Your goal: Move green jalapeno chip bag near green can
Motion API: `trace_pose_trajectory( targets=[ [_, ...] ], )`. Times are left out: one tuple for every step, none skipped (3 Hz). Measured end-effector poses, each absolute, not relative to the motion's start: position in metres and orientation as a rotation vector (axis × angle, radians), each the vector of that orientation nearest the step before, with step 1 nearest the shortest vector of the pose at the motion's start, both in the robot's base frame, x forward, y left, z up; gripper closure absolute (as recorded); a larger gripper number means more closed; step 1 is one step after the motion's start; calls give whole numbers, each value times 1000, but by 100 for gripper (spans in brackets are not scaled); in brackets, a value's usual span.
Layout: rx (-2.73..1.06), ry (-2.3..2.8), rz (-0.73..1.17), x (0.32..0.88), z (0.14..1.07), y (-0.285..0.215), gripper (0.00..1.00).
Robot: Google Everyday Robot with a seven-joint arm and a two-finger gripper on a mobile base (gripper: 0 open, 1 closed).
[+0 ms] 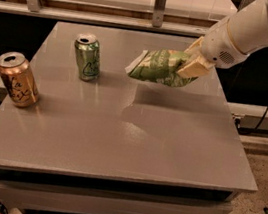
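The green jalapeno chip bag (pixel 158 66) hangs in the air above the grey table (pixel 134 139), right of centre, tilted with its white sealed end pointing left. My gripper (pixel 192 63) is shut on the bag's right end, its pale fingers (pixel 195 68) pinching the bag. The white arm comes in from the upper right. The green can (pixel 87 57) stands upright on the table at the back left, a short gap left of the bag's free end.
A copper-orange can (pixel 18 79) stands upright near the table's left edge. A railing with metal posts (pixel 160 4) runs behind the table. The table's front edge drops to the floor.
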State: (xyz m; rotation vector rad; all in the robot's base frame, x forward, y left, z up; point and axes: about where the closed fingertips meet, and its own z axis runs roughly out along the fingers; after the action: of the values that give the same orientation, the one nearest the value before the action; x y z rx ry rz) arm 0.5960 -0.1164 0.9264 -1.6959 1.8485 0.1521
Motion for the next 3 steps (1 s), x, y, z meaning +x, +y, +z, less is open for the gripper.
trace_pose_trajectory(
  targets=[
    [-1738,1785,151,596,929,-87,100],
    [-1758,1746,148,594,927,-57,82],
    [-1752,1728,166,590,920,-31,59]
  ],
)
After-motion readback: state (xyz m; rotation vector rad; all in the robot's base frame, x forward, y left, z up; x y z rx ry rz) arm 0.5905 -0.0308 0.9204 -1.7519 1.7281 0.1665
